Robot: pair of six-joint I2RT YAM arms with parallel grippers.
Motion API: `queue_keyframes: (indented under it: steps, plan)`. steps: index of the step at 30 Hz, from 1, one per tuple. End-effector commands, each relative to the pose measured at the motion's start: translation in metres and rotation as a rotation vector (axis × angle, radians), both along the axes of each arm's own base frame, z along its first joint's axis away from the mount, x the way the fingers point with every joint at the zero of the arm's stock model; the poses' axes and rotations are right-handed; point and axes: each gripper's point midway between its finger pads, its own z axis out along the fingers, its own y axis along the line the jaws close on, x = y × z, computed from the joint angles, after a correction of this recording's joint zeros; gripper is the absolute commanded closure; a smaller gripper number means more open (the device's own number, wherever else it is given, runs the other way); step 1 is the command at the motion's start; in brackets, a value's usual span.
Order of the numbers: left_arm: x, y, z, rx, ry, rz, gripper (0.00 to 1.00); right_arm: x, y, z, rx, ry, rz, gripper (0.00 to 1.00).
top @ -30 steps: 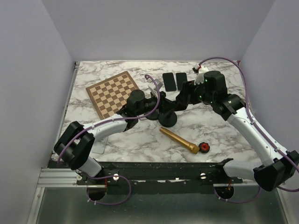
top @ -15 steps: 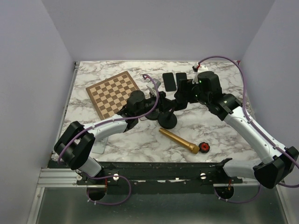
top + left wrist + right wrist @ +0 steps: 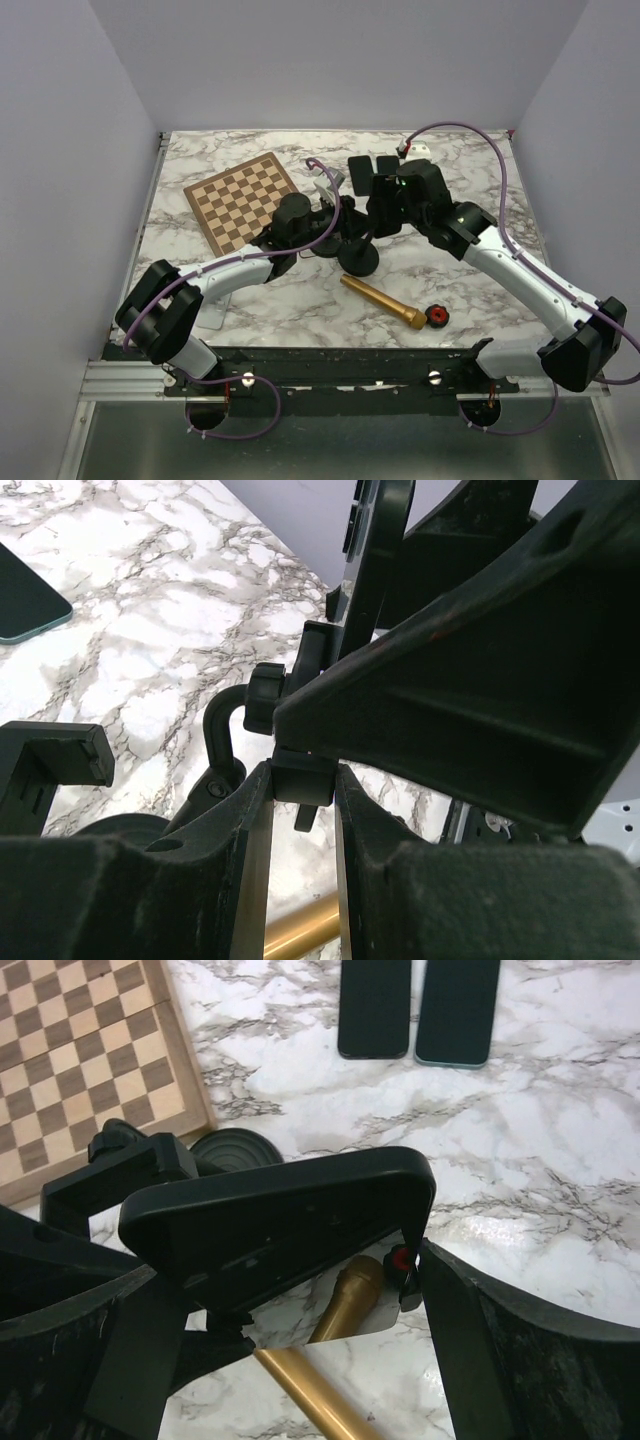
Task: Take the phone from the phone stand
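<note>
Two things can go wrong here. My right gripper (image 3: pixel 280 1270) has its jaws wide, one on each side of the phone (image 3: pixel 290 1200). The phone sits in the phone stand (image 3: pixel 360 258), in the middle of the top view. If I shut the jaws off to one side, the phone may twist and drop onto the table (image 3: pixel 290 300).

My left gripper (image 3: pixel 302 780) is pinched narrow on a small black bit of the stand, low in the left wrist view. That hold is tiny, so a hard pull may tip the stand toward the gold tube (image 3: pixel 380 300).

I cannot see how the stand grips the phone, because from above my arms cover both. I cannot tell if my right fingers touch the phone. The big dark shape at the right of the left wrist view is too close to name.
</note>
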Motion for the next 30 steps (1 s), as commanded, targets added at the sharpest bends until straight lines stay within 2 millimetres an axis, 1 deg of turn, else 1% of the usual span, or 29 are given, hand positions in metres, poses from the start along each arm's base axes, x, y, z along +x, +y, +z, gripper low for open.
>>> queue_keyframes:
  steps: [1, 5, 10, 12, 15, 17, 19, 21, 22, 24, 28, 29, 30]
  plan:
    - [-0.001, 0.004, -0.032, 0.084, 0.102, 0.030, 1.00, 0.010, -0.005, 0.012, -0.036, -0.057, -0.103, 0.04]
    - [-0.002, 0.004, -0.035, 0.090, 0.105, 0.030, 1.00, 0.011, -0.002, 0.020, -0.065, -0.087, -0.108, 0.03]
    - [-0.002, 0.003, -0.035, 0.089, 0.109, 0.030, 1.00, 0.010, 0.010, 0.025, -0.090, -0.116, -0.100, 0.04]
    - [-0.002, 0.003, -0.034, 0.087, 0.109, 0.027, 1.00, 0.012, 0.008, 0.024, -0.109, -0.120, -0.119, 0.08]
    - [-0.002, 0.004, -0.034, 0.088, 0.112, 0.029, 1.00, 0.014, 0.001, 0.023, -0.121, -0.135, -0.161, 0.11]
    - [-0.003, 0.004, -0.034, 0.089, 0.112, 0.031, 1.00, 0.012, -0.002, 0.021, -0.115, -0.144, -0.167, 0.11]
    - [-0.003, 0.005, -0.034, 0.089, 0.112, 0.032, 1.00, 0.011, -0.004, 0.019, -0.114, -0.156, -0.163, 0.09]
    - [-0.004, 0.005, -0.033, 0.088, 0.111, 0.029, 1.00, 0.010, -0.005, 0.017, -0.120, -0.160, -0.154, 0.09]
    - [-0.004, 0.004, -0.033, 0.088, 0.111, 0.026, 1.00, 0.009, -0.004, 0.016, -0.123, -0.160, -0.144, 0.14]
    - [-0.005, 0.004, -0.033, 0.086, 0.109, 0.020, 1.00, 0.008, 0.000, 0.014, -0.120, -0.162, -0.110, 0.39]
    - [-0.006, 0.006, -0.030, 0.093, 0.113, 0.024, 1.00, 0.007, 0.005, 0.015, -0.107, -0.177, -0.071, 0.79]
    - [-0.005, 0.008, -0.030, 0.099, 0.116, 0.033, 0.97, 0.006, 0.006, 0.016, -0.105, -0.180, -0.059, 0.85]
    - [-0.005, 0.009, -0.030, 0.105, 0.120, 0.043, 0.87, 0.006, 0.007, 0.016, -0.107, -0.180, -0.050, 0.96]
